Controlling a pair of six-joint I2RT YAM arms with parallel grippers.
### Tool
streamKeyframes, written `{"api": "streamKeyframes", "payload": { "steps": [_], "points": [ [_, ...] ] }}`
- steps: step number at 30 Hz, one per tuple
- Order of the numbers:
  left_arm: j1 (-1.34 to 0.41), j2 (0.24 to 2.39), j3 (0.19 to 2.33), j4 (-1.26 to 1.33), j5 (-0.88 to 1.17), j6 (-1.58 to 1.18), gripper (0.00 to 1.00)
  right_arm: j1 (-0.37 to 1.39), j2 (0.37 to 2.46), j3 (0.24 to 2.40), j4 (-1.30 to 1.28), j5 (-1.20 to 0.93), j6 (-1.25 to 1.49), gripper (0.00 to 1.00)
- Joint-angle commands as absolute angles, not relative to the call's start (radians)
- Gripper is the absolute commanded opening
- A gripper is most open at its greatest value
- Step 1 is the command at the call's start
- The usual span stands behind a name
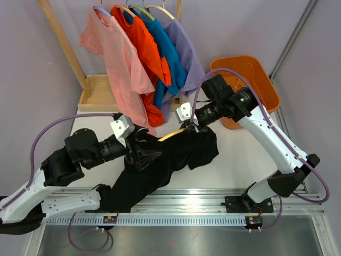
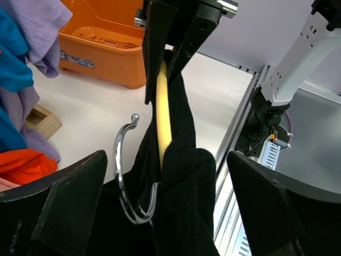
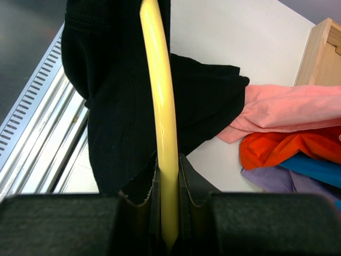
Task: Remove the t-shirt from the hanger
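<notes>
**Top external view: black t-shirt slanted above the table, hanger pinched at its right end**

The white table sits between lavender walls, with a metal rail along its near edge. At far left a wooden rack carries a pink t-shirt, then orange, blue and purple ones.

The left gripper has its fingers spread wide, one on each side of the black t-shirt, gripping nothing. The shirt hangs above mid-table between the two arms, its long axis running from the near left up to the far right.

In the left wrist view the yellow hanger follows that line, cloth bunched round its near end. Its metal hook curls off the left side, ball tip raised toward the bin.

The right gripper is clamped on the hanger's far arm. Behind it at far right stands an orange bin.
</notes>
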State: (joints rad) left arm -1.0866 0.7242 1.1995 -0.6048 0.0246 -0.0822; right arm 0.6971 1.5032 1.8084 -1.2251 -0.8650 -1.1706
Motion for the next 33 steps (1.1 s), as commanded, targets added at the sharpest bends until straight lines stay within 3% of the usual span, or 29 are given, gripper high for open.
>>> {"api": "streamKeyframes", "payload": {
  "steps": [1, 8, 11, 14, 15, 17, 20, 25, 29, 33],
  "points": [
    [-1.092, 0.722, 1.215, -0.558, -0.047, -0.098, 0.99, 0.69, 1.457, 1.816, -1.16, -0.928, -1.131, 0.0],
    [-1.092, 0.827, 1.272, -0.603, -0.074, -0.087, 0.94, 0.69, 1.46, 1.822, -1.137, -0.908, -1.109, 0.0],
    [-1.092, 0.89, 1.322, -0.663, -0.074, -0.068, 0.81, 0.69, 1.457, 1.824, -1.127, -0.894, -1.112, 0.0],
    [-1.092, 0.914, 1.336, -0.699, -0.069, -0.049, 0.61, 0.69, 1.453, 1.824, -1.124, -0.893, -1.112, 0.0],
    [-1.092, 0.911, 1.332, -0.701, -0.074, -0.041, 0.48, 0.69, 1.451, 1.824, -1.123, -0.893, -1.111, 0.0],
    [-1.094, 0.902, 1.319, -0.706, -0.083, -0.034, 0.42, 0.69, 1.448, 1.827, -1.124, -0.896, -1.109, 0.0],
    [-1.094, 0.884, 1.289, -0.715, -0.091, -0.023, 0.47, 0.69, 1.445, 1.827, -1.117, -0.897, -1.104, 0.0],
    [-1.092, 0.824, 1.229, -0.672, -0.081, -0.023, 0.73, 0.672, 1.454, 1.841, -1.109, -0.92, -1.086, 0.0],
    [-1.092, 0.764, 1.201, -0.624, -0.109, -0.025, 0.82, 0.658, 1.459, 1.848, -1.111, -0.94, -1.072, 0.0],
    [-1.092, 0.736, 1.181, -0.585, -0.112, -0.031, 0.82, 0.653, 1.462, 1.861, -1.103, -0.972, -1.051, 0.0]
  ]
}}
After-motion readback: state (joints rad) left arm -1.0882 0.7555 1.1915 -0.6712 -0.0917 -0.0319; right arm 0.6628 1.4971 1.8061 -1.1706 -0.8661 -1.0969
